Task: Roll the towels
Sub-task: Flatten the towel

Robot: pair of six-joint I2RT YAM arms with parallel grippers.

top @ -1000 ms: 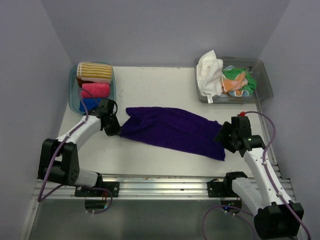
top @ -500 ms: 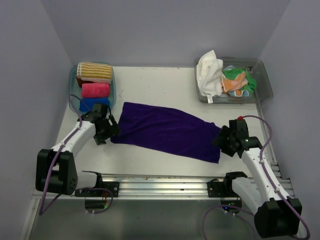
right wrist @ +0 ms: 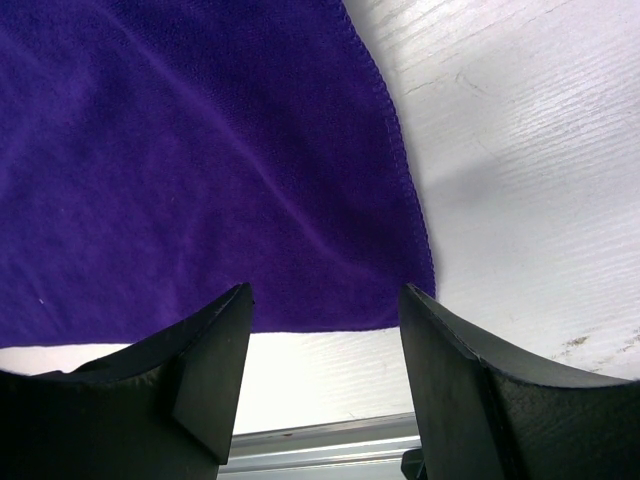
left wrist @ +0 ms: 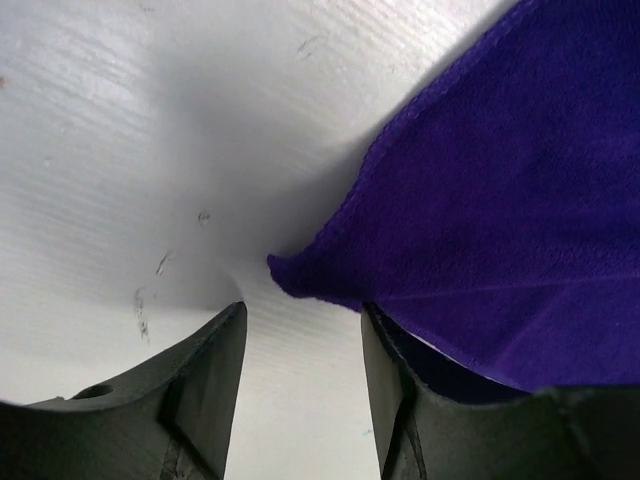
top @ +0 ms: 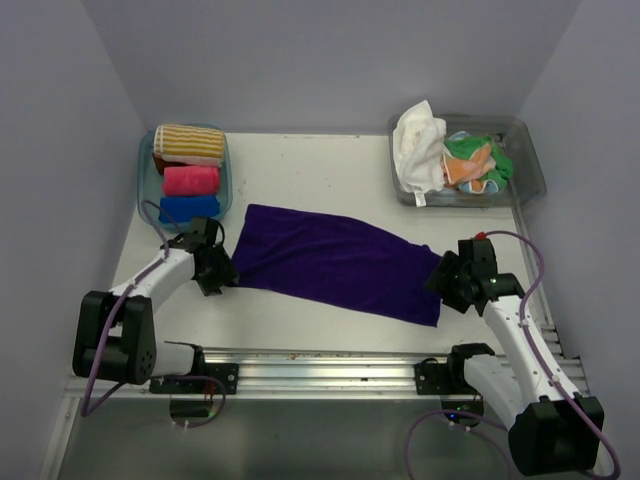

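Note:
A purple towel [top: 335, 260] lies spread flat across the middle of the table, running from upper left to lower right. My left gripper [top: 225, 274] sits at its left end, open. In the left wrist view the towel's corner [left wrist: 480, 200] lies just ahead of the left gripper [left wrist: 300, 325], with bare table between the fingers and cloth lying beyond the right finger [left wrist: 400, 400]. My right gripper [top: 441, 284] hovers at the towel's right end, open. In the right wrist view the towel's hem [right wrist: 200, 150] lies just ahead of the right gripper [right wrist: 322, 297].
A clear tub [top: 145, 185] at the back left holds rolled striped [top: 188, 143], pink [top: 191, 179] and blue [top: 187, 207] towels. A second tub [top: 530, 165] at the back right holds loose white [top: 418, 145], orange [top: 467, 170] and green [top: 497, 158] towels. A metal rail [top: 320, 365] runs along the near edge.
My left gripper let go of the towel's left end, which dropped flat, and drew back a little towards the near left. The right gripper shifted slightly nearer and stayed open.

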